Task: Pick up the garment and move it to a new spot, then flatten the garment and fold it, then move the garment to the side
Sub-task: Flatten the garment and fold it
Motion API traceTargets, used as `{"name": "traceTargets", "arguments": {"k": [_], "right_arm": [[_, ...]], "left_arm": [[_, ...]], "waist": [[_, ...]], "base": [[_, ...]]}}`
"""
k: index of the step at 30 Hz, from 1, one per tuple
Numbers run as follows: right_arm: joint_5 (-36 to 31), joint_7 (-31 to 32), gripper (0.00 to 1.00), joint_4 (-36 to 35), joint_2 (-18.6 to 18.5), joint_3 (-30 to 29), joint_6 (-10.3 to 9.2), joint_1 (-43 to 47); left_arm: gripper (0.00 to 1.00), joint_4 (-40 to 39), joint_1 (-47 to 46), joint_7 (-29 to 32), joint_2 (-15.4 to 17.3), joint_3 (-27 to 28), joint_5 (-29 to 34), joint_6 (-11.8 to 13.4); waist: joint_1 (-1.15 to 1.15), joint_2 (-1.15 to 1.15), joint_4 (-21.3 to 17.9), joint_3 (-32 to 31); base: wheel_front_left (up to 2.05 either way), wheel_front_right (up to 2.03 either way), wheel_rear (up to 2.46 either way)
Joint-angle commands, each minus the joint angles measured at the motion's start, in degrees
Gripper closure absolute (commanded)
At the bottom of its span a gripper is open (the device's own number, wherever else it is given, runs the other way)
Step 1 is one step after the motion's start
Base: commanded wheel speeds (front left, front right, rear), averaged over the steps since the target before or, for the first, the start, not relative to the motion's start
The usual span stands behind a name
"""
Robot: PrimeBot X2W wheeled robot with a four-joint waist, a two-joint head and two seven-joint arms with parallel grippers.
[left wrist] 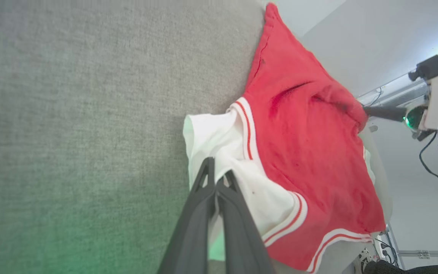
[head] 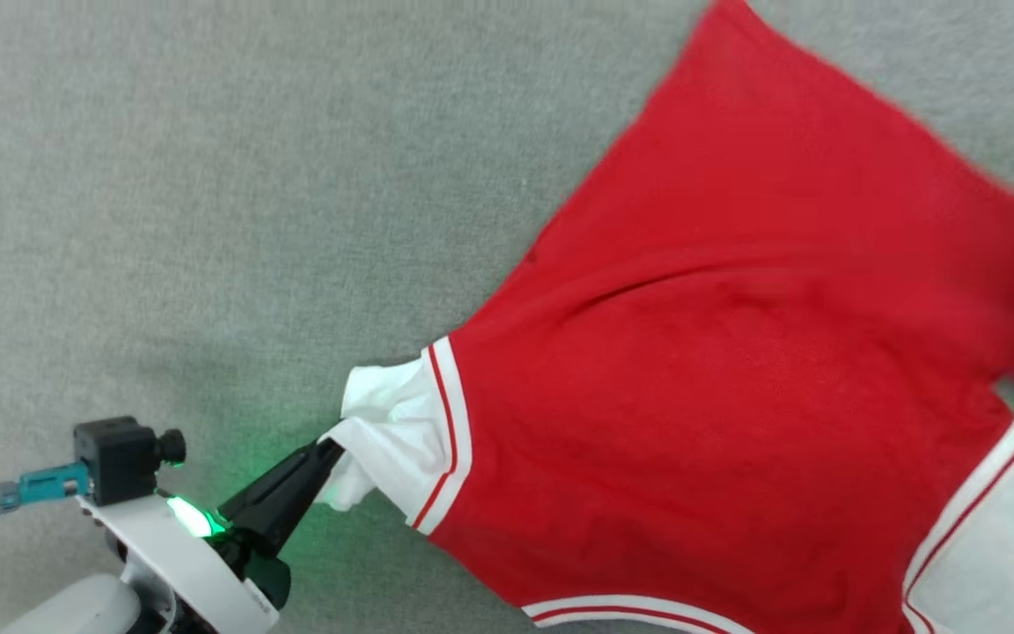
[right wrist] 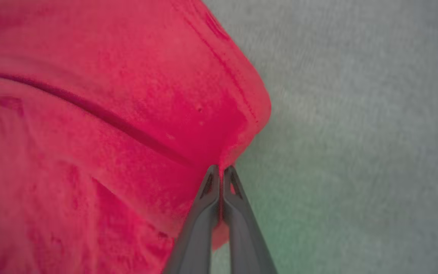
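Head view: the garment [head: 736, 352] is stretched across the right of the grey surface [head: 164, 220], and its white sleeve [head: 388, 431] at the near left is pinched by the left gripper [head: 331, 451].

Left wrist view: the jaws are seen clamped on that sleeve.

Right wrist view: a red edge of the garment is clenched by the right gripper [right wrist: 221, 170].

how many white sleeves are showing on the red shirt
2. One sleeve is at the garment's left side, pinched by the left gripper; the other sleeve lies at the head view's lower right edge.
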Motion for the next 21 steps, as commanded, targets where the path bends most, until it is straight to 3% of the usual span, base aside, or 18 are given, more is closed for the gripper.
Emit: {"name": "traceTargets", "arguments": {"k": [1,11,21], "right_arm": [[0.2,0.5,1.0,-2.1,0.7,-1.2,-0.02,3.8],[0.3,-0.5,1.0,-14.1,9.0,-3.3,-0.01,28.0],[0.0,-6.2,1.0,-11.0,14.1,2.4,-0.01,38.0]], "left_arm": [[1.0,0.2,0.8,0.1,0.1,0.5,0.2,0.1],[1.0,1.1,3.1,0.1,0.9,3.4,1.3,0.1],[1.0,1.4,3.8,0.1,0.6,4.0,2.3,0.1]], "waist": [[0.0,0.0,-2.0,-2.8],[0.0,0.0,-5.7,-4.3],[0.0,0.0,-6.8,-4.1]], "base": [[0.0,0.0,0.0],[0.0,0.0,0.0],[0.0,0.0,0.0]]}}
